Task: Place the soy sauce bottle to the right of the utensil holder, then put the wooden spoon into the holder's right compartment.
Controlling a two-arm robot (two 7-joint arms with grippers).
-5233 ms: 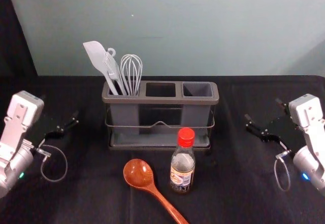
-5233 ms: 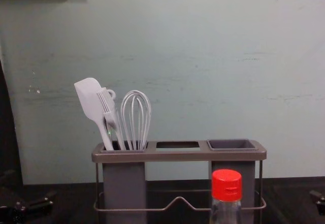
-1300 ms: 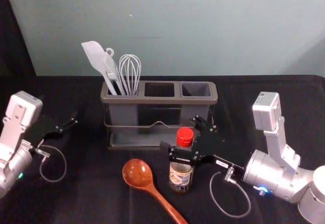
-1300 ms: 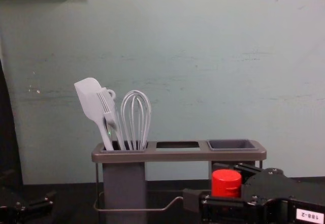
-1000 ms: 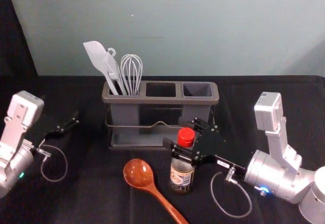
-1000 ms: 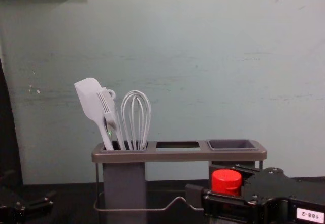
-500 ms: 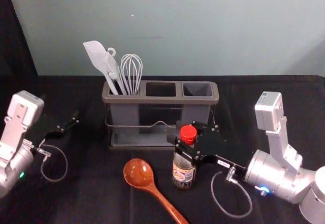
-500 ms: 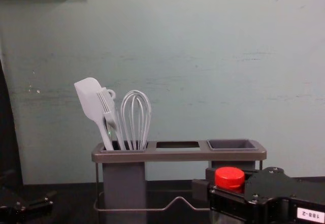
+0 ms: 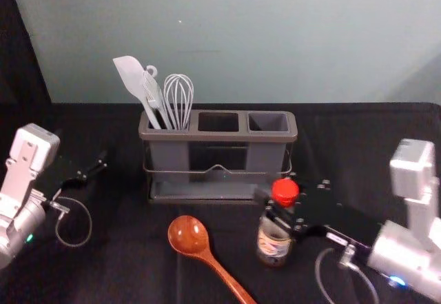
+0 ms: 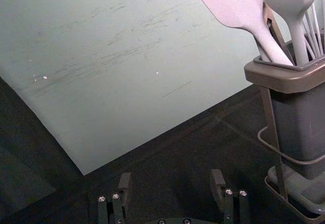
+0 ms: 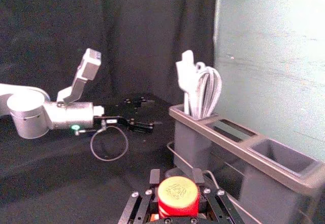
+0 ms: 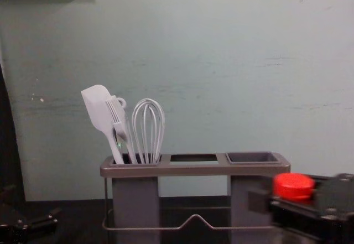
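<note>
Robot arms and draped black cloth suggest a lab.

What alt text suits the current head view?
Right claw gripping a red-capped soy sauce bottle before the right end of the utensil holder, wooden spoon left of the bottle. Spatula, brush and whisk stand in the holder's left compartment; left arm idle at left edge.

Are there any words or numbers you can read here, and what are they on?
None is clear enough to quote.
Soy sauce bottle, held by the right tool: label print too blurred.
Red cap: marks on top, unreadable.
Right arm: white tag, too small.
Left arm, idle at the left: small tag, too small.
</note>
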